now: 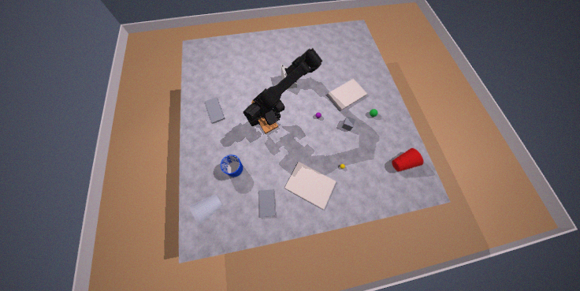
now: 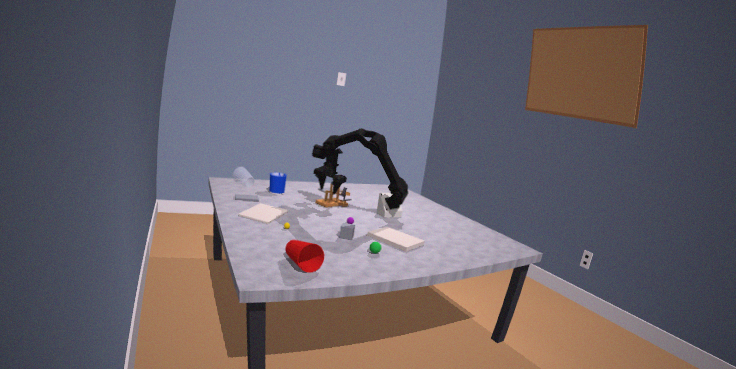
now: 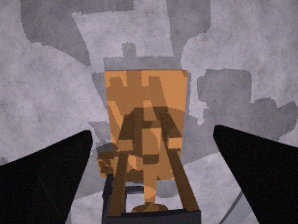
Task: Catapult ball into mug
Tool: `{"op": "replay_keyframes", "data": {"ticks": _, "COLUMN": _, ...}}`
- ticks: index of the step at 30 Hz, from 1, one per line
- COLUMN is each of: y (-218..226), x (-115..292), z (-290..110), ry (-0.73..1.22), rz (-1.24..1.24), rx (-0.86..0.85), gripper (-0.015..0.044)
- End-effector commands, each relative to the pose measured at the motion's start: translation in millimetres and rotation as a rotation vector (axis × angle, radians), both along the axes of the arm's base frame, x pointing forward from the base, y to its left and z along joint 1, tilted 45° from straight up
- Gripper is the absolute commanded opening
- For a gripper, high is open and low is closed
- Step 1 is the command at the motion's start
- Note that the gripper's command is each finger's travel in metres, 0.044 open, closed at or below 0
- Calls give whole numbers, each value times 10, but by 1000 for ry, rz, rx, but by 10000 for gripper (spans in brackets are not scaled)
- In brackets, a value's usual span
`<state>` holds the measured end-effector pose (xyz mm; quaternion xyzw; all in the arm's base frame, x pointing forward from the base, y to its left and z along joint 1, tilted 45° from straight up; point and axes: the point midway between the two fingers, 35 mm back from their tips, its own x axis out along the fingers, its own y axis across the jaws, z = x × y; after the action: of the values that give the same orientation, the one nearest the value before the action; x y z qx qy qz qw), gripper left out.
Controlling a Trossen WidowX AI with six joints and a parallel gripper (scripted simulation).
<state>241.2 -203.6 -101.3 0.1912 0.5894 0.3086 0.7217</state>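
The wooden catapult (image 1: 269, 127) (image 2: 331, 198) (image 3: 148, 129) stands on the grey table top (image 1: 227, 65) near its middle. My gripper (image 1: 265, 119) (image 2: 329, 182) (image 3: 154, 133) hangs just above it, fingers wide open and empty, one on each side of the catapult in the wrist view. I see no ball on the catapult. The blue mug (image 1: 231, 165) (image 2: 277, 182) stands upright some way from the catapult. A purple ball (image 1: 318, 115) (image 2: 350, 220), a green ball (image 1: 373, 112) (image 2: 375, 247) and a small yellow ball (image 1: 342, 166) (image 2: 286, 225) lie loose on the table.
A red cup (image 1: 407, 159) (image 2: 304, 255) lies on its side near the table edge. Two white slabs (image 1: 347, 93) (image 1: 310, 184), two grey slabs (image 1: 213, 110) (image 1: 266, 203), a grey cube (image 1: 347, 123) (image 2: 347, 231) and a clear cup (image 1: 206, 207) (image 2: 242, 174) on its side lie around.
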Motion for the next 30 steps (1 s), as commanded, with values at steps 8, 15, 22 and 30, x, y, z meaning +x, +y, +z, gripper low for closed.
{"op": "replay_keyframes", "data": {"ticks": 8, "y": 152, "x": 11, "z": -139, "ry": 5, "rz": -2, "rx": 9, "gripper": 440}}
{"op": "replay_keyframes", "data": {"ticks": 15, "y": 232, "x": 20, "z": -218, "ry": 4, "rz": -2, "rx": 10, "gripper": 440}}
{"op": "replay_keyframes", "data": {"ticks": 22, "y": 273, "x": 23, "z": -255, "ry": 4, "rz": -2, "rx": 10, "gripper": 440}}
{"op": "replay_keyframes", "data": {"ticks": 30, "y": 239, "x": 33, "z": -239, "ry": 0, "rz": 1, "rx": 3, "gripper": 230}}
